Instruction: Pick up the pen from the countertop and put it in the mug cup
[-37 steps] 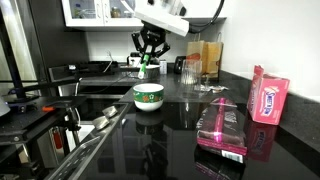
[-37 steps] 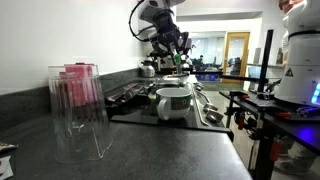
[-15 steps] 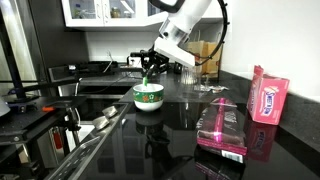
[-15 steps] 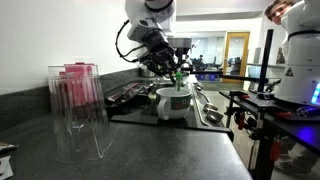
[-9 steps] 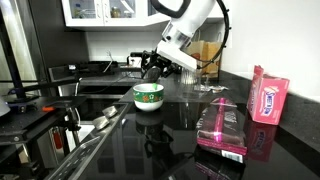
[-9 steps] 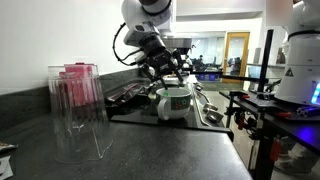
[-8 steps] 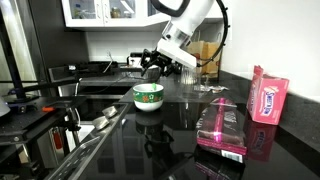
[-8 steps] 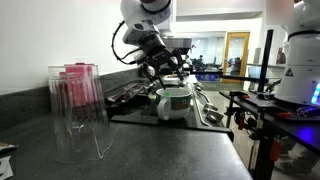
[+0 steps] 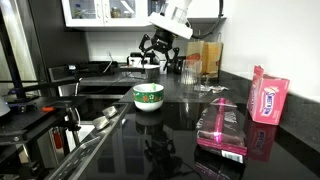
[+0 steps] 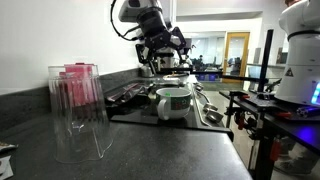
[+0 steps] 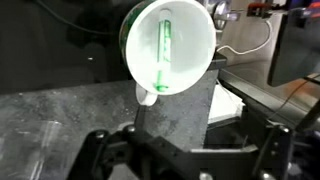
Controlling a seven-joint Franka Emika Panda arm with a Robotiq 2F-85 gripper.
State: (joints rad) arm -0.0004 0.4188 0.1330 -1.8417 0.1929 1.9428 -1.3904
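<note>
Pen (image 11: 163, 55) is inside the mug cup (image 11: 192, 60), resting along its white inner wall, so I judge the placing done. My gripper (image 11: 185, 150) hangs straight above the cup, with jaws spread wide and holding nothing. In an exterior view it (image 9: 156, 46) stands well above the rim, so I think moving away cannot tip the cup.

One pen (image 11: 164, 55), one cup (image 9: 148, 96), one pink box (image 9: 268, 98).

Dim, glossy glare, blurred wrist view
</note>
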